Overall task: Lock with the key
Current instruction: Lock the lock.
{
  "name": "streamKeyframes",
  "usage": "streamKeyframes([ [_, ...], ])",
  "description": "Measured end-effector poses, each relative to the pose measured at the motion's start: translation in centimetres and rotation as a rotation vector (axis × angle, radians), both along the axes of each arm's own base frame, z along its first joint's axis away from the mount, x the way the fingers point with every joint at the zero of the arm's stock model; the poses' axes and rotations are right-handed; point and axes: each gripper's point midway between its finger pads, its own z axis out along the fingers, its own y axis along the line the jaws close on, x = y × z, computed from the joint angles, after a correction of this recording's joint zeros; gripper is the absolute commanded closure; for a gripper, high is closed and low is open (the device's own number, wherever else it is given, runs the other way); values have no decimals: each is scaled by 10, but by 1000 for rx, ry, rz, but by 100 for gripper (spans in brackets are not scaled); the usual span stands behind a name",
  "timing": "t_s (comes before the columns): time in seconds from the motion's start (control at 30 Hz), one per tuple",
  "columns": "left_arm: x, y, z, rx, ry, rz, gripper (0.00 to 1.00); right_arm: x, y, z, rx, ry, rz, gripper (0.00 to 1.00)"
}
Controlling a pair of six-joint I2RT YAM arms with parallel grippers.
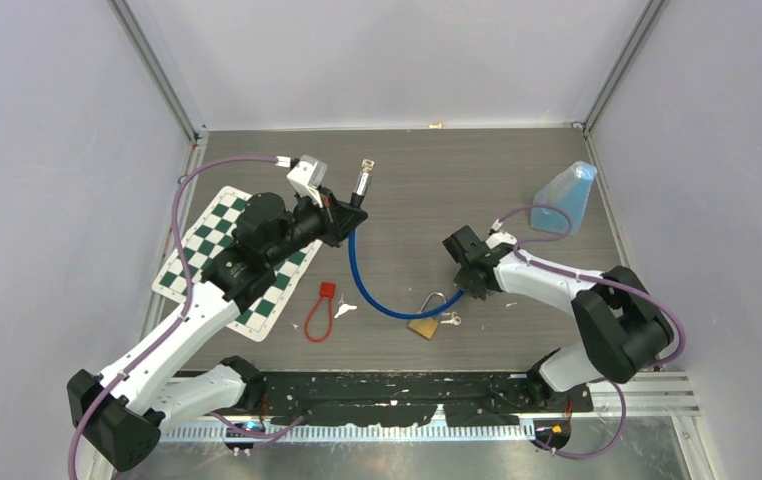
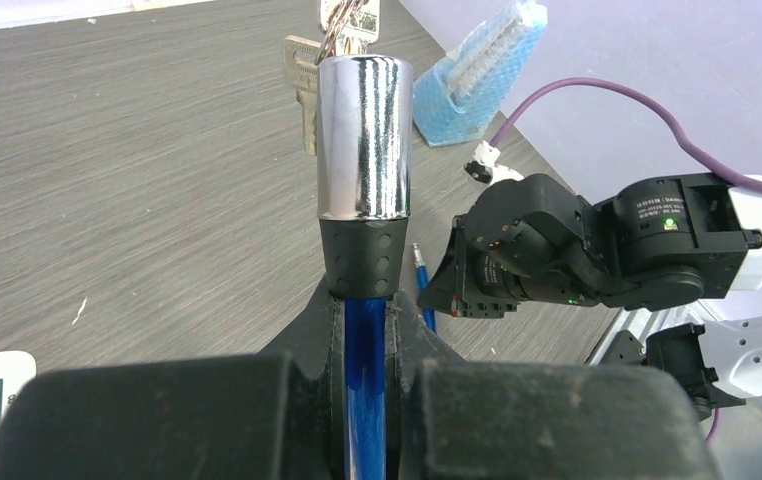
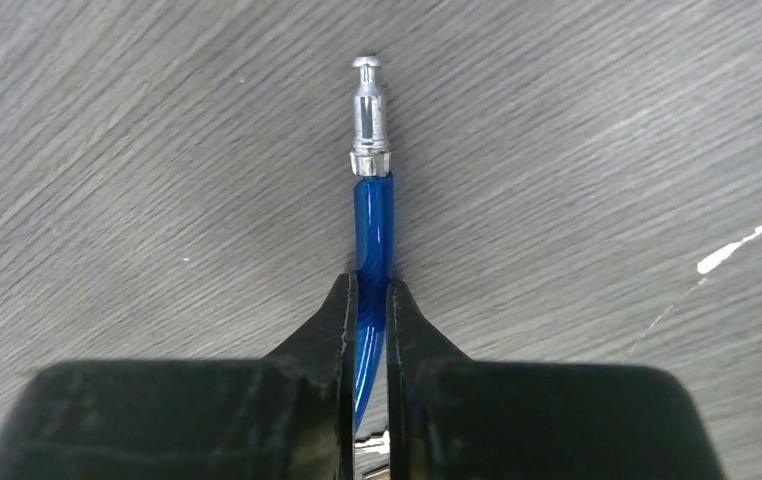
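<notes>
Pin end first: my right gripper is pressed together on the blue cable just behind its metal pin, which juts straight out past the fingertips, low over the counter. From there the cable sags in a loop along the counter, passing just beside a brass padlock, then climbs to the far left.

At that far end my left gripper pinches the cable right under the black collar of the chrome lock barrel. The barrel's long axis runs across the fingers, pointing away from me, and the keys hang off its far tip.

So the barrel lies far and to the left of the pin, with open counter between them, and the two axes do not face each other. As best I can judge from above, the pin aims toward the far side. I cannot see the socket on the barrel, so I cannot say which face must meet the pin. I judge the right arm must swing the pin round and carry it across — the left holds the barrel steady as the target.
</notes>
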Motion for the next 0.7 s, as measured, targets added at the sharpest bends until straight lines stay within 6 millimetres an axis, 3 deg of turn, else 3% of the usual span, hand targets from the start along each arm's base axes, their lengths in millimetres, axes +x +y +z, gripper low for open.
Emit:
streamKeyframes([
  [0.13,-1,1,-2,8,13,0,100,2,1,6,20,-62,59,95],
  [0.2,-2,1,-3,12,29,-3,100,7,-1,21,7,-112,106,95],
  [0.3,-1,-2,3,-4,49,-13,100,22,1,66,-12,-236,177,95],
  [0.43,3,-4,19,-33,58,-21,100,44,8,145,-35,-443,270,95],
  [0.53,3,-3,38,-55,40,-26,100,48,9,200,-49,-588,350,95],
  [0.7,2,-1,57,-72,19,-38,100,39,21,245,-44,-785,559,95],
])
